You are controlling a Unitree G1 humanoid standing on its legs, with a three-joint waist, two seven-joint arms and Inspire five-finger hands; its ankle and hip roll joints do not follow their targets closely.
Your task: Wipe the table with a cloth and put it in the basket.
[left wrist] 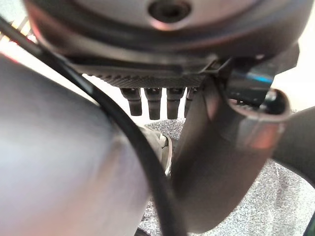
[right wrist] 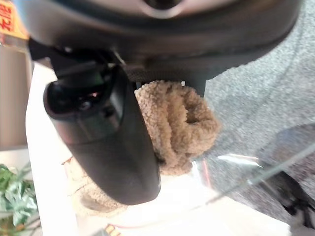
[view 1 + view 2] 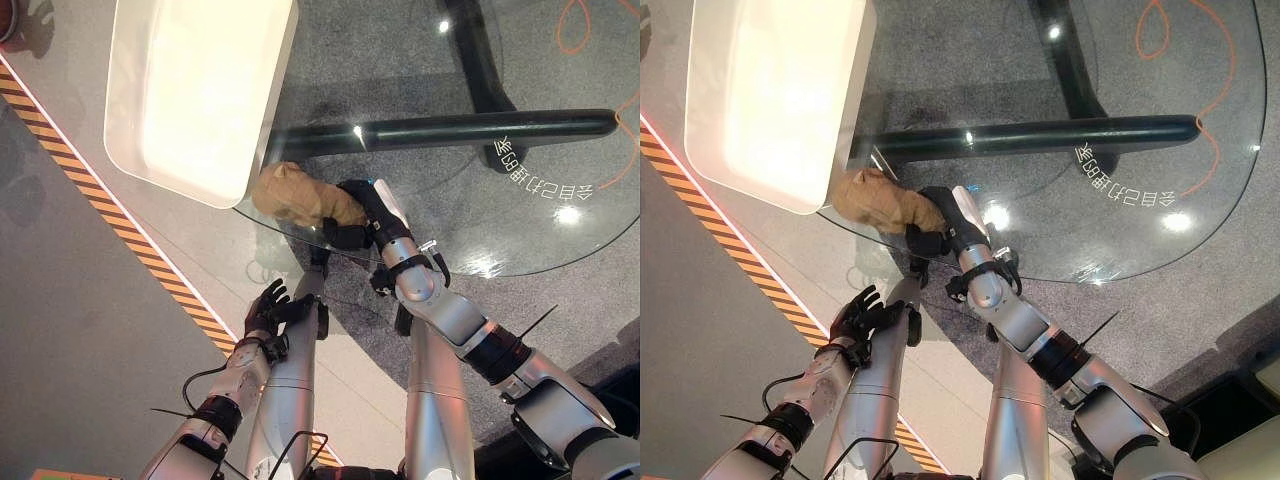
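Right hand (image 3: 362,215) curled round a bunched tan cloth (image 3: 292,197), thumb and fingers closed on it in the wrist view. Cloth resting on the glass table (image 3: 540,215) at its near left edge, just beside the white basket (image 3: 190,95) (more a shallow tub than a basket). Left hand (image 3: 272,308) hanging low beside the table, below its rim, fingers loosely spread and holding nothing.

Probably at the tail of the wiping, or about to carry the cloth over: hard to judge, since no dirt or streaks readable on the glass through the reflections. Cloth not yet in the basket; nothing visible inside it. Left to do, at the least: lift the cloth off the glass, move it left over the basket's rim, and let go.
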